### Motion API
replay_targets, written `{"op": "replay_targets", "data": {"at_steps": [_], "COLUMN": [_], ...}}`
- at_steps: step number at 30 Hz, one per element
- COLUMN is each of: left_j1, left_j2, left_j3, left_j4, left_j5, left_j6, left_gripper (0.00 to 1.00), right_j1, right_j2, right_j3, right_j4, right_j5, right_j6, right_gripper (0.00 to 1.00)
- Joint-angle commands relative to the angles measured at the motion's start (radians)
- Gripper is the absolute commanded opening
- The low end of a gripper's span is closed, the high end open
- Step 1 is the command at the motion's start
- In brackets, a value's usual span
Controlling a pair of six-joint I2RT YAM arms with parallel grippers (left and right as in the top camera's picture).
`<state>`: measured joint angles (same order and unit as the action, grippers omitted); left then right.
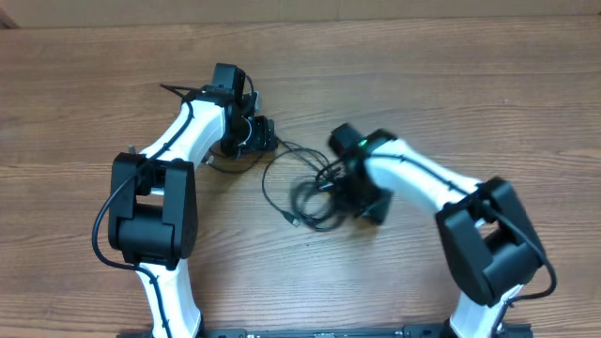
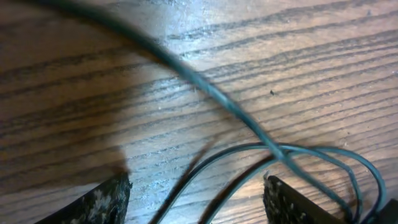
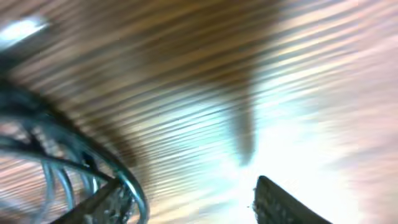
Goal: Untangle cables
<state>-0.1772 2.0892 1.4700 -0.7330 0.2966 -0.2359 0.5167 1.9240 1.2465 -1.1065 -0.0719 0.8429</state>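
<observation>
The desk [image 1: 470, 66] has open room along the far edge and far corners. In the middle, the cables [image 1: 302, 192], the left arm [image 1: 178, 141] and the right arm [image 1: 423, 178] block the way.

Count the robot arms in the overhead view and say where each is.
2. The left arm stretches from the picture's lower left to the table's upper middle; the right arm stretches from the lower right, ending over the tangled cables. None seems hidden.
</observation>
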Motion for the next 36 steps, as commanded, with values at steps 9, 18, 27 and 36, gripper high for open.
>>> {"op": "replay_targets", "data": {"at_steps": [9,18,27,36], "left_j1": [-0.021,-0.045,-0.032,-0.032], "left_j2": [0.000,0.000,0.000,0.000], "left_j3": [-0.010,0.000,0.000,0.000], "left_j4": [0.005,-0.023,-0.025,-0.024], "left_j5": [0.081,-0.119,-0.082,-0.082], "left_j6": [0.085,0.026,0.027,0.027], "left_gripper": [0.70,0.83,0.84,0.86], "right_j1": [-0.133,-0.111,0.018,0.192], "right_j2": [0.008,0.008,0.008,0.010], "right_j3": [0.044,0.365,0.174,0.101], "right_j4": [0.064,-0.246,-0.058,0.076], "right_j5": [0.047,-0.085,-0.274,-0.067], "right_j6": [-0.286,-0.365,-0.359,-0.376], "right_gripper": [0.87,0.86,0.60,0.60]}}
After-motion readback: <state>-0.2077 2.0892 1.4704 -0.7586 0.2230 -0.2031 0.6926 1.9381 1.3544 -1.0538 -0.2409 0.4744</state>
